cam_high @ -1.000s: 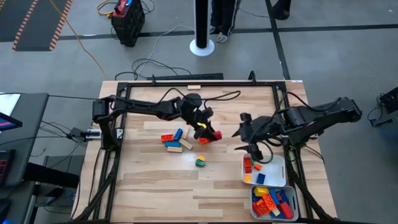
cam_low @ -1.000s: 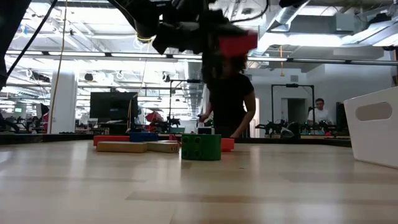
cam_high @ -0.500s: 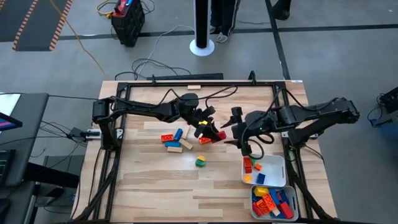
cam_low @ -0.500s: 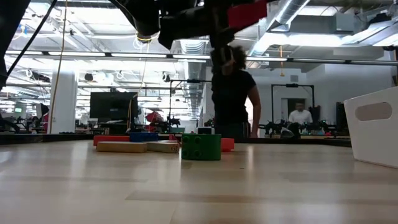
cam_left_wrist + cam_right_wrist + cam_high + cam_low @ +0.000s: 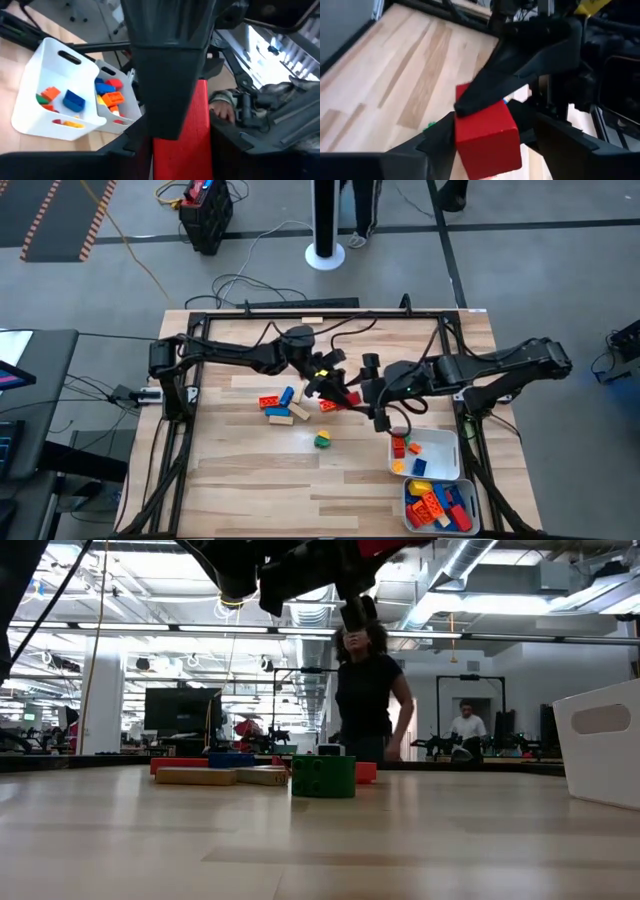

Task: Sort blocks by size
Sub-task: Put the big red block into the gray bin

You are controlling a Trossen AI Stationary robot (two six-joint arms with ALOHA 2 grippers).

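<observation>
My left gripper (image 5: 338, 387) is shut on a red block (image 5: 351, 393) high above the table's middle; the block also shows in the left wrist view (image 5: 181, 131) and the right wrist view (image 5: 487, 134). My right gripper (image 5: 377, 400) is open just to the right of it. Its two fingers (image 5: 436, 141) stand on either side of the block; I cannot tell if they touch it. Loose blocks lie on the table: red (image 5: 268, 402), blue (image 5: 287, 395), tan (image 5: 280, 418), and a green one (image 5: 323, 777). My left gripper pinches the red block between its two fingers, one of which lies flat on the block's upper face (image 5: 481, 100). The fingers come from the table's left, slanting. The block's free end (image 5: 182, 150) sticks out past the fingertips, and the block is lifted clear of the table.
Two white trays stand at the near right, one (image 5: 447, 442) with a few blocks, one (image 5: 407, 492) with several. The first tray's wall shows in the low view (image 5: 600, 750). A person (image 5: 368, 690) stands in the room beyond the table.
My left gripper has carried the red block up, out of the top of the low view. My right gripper has gone from above the trays toward the table's left, up to the block.
</observation>
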